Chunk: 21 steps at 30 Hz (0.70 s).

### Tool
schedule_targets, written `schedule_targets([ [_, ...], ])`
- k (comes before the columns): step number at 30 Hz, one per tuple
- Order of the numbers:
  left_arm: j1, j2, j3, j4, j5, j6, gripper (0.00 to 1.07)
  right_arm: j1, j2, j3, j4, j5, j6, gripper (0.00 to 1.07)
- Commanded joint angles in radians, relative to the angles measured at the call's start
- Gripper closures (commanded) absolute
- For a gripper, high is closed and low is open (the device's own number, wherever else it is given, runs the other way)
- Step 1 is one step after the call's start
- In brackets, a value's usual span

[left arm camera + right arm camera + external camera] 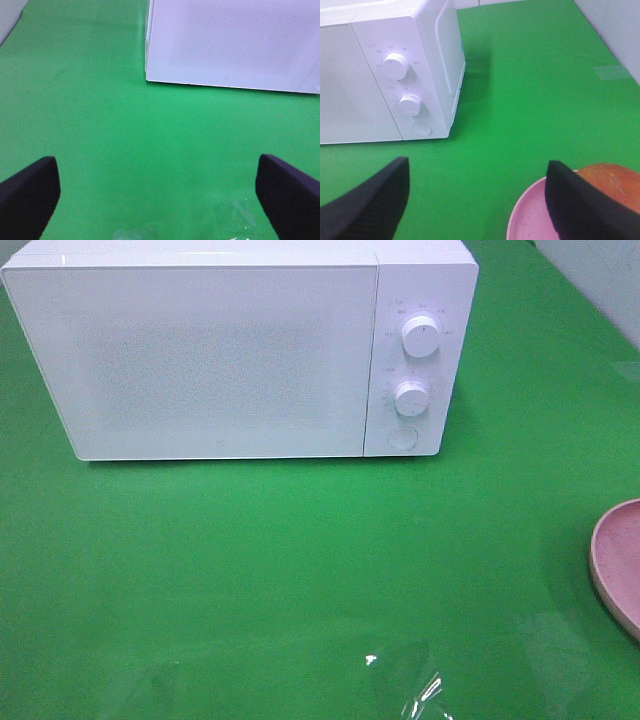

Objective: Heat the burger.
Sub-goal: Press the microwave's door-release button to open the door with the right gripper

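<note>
The burger (612,181) shows only in the right wrist view, as a glossy golden-brown bun on a pink plate (527,220). My right gripper (477,167) is open; one finger (580,210) stands in front of the burger and the plate's near side, and between the fingers there is green cloth and part of the plate's rim. My left gripper (155,165) is open wide over bare green cloth. In the exterior high view just the plate's rim (618,560) shows at the right edge, and neither gripper appears. The white microwave (200,360) stands at the back with its door shut.
The microwave has two white knobs (420,337) (411,397) and a round button (402,437) on its right panel. A green cloth (300,560) covers the table. A shiny clear patch (410,685) lies near the front edge. A pale wall (615,30) borders the far right.
</note>
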Motion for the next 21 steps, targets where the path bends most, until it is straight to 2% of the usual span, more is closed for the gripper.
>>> schedule_targets([
  [1,0.002,-0.021,0.0,0.0,-0.002,-0.002,0.08,-0.001,0.023,0.023,0.0,-0.088,-0.004,0.34],
  [5,0.002,-0.021,0.0,0.0,-0.002,-0.002,0.08,-0.001,0.102,0.063,0.0,-0.228,-0.004,0.35],
  [12,0.002,-0.021,0.0,0.0,-0.002,-0.002,0.08,-0.001,0.2,0.081,-0.025,-0.358,-0.008,0.35],
  [14,0.002,-0.021,0.0,0.0,-0.002,-0.002,0.08,-0.001,0.313,0.081,-0.051,-0.451,-0.008,0.35],
  [19,0.002,-0.021,0.0,0.0,-0.002,-0.002,0.08,-0.001,0.387,0.081,-0.05,-0.521,-0.008,0.35],
  [21,0.002,-0.021,0.0,0.0,-0.002,-0.002,0.08,-0.001,0.504,0.081,-0.045,-0.621,-0.008,0.35],
])
